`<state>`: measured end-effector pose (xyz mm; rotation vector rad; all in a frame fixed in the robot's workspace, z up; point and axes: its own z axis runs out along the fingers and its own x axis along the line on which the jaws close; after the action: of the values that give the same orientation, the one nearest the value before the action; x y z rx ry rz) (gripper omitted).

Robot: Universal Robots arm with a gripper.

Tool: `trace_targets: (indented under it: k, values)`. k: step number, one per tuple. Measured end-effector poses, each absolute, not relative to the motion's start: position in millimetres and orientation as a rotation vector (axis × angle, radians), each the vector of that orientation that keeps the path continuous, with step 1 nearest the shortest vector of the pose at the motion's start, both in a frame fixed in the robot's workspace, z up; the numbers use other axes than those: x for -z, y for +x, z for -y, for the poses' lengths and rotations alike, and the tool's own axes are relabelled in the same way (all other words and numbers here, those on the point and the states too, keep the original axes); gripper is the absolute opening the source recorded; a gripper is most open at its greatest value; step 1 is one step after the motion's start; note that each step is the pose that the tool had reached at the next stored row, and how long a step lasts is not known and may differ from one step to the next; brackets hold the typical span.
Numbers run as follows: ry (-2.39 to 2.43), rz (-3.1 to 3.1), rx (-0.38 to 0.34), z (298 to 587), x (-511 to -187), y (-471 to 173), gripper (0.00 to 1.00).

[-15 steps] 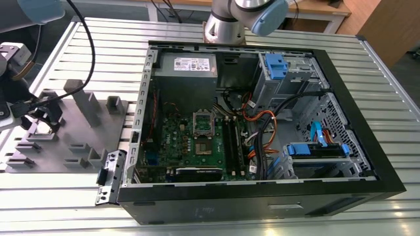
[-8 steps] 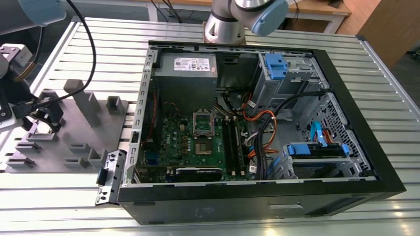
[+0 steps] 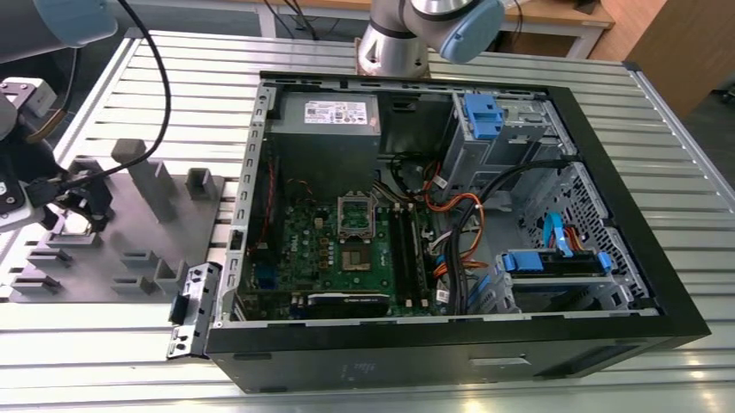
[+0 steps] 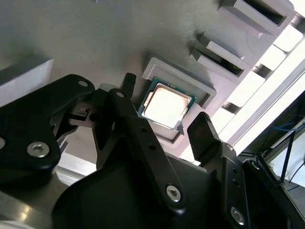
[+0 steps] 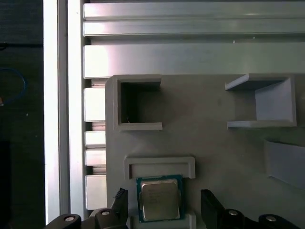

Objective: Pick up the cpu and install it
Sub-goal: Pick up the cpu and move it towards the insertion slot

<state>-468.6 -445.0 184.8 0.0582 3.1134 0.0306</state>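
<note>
Black gripper [image 5: 163,194], 9 o'clock of black computer case [image 3: 460,337] in exterior view, spread astride flat silver-topped square cpu [image 4: 167,106]; gaps both sides, lid up.

The cpu [image 4: 167,106] had a smooth silver metal top with a dull sheen and a green rim, against the matt grey plastic of the fixture plate [image 4: 95,38]. The gripper [image 4: 165,101] was matt black with bright metal screws. The table [image 3: 115,344] was ribbed, satin aluminium, and the computer case [image 3: 460,366] looked matt black on its outer wall.
</note>
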Motion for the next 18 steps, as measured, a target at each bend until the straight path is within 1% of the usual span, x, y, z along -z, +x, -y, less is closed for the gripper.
trace_targets:
  k: [18]
  values:
    - [0.020, -3.114, -0.031, 442.1, -180.7, -468.5, 0.71]
